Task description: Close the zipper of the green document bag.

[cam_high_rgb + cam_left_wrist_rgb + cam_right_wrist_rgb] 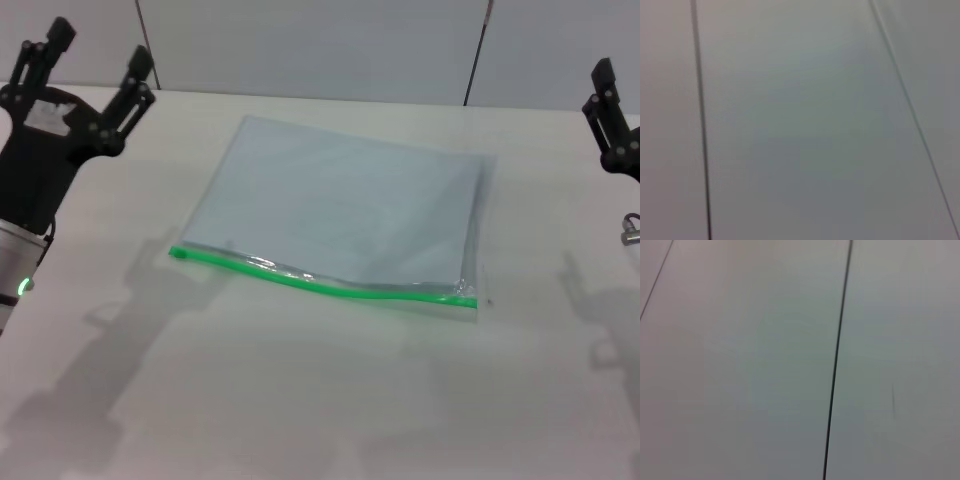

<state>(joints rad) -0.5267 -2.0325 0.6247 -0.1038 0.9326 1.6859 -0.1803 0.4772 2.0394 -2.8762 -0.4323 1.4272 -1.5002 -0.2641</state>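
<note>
The green document bag (345, 205) lies flat near the middle of the white table, a translucent pale blue-grey pouch. Its zipper (330, 286) is the bright green strip along the edge nearest me, running from the left corner to the right corner and slightly wavy. A small green knob (179, 253) sits at the strip's left end. My left gripper (98, 52) is held up at the far left, well away from the bag, open and empty. My right gripper (610, 110) shows only partly at the right edge, also away from the bag.
The white table (300, 400) stretches around the bag. A grey panelled wall (320, 45) with dark seams stands behind it. Both wrist views show only that wall's panels (800, 120) (740, 360).
</note>
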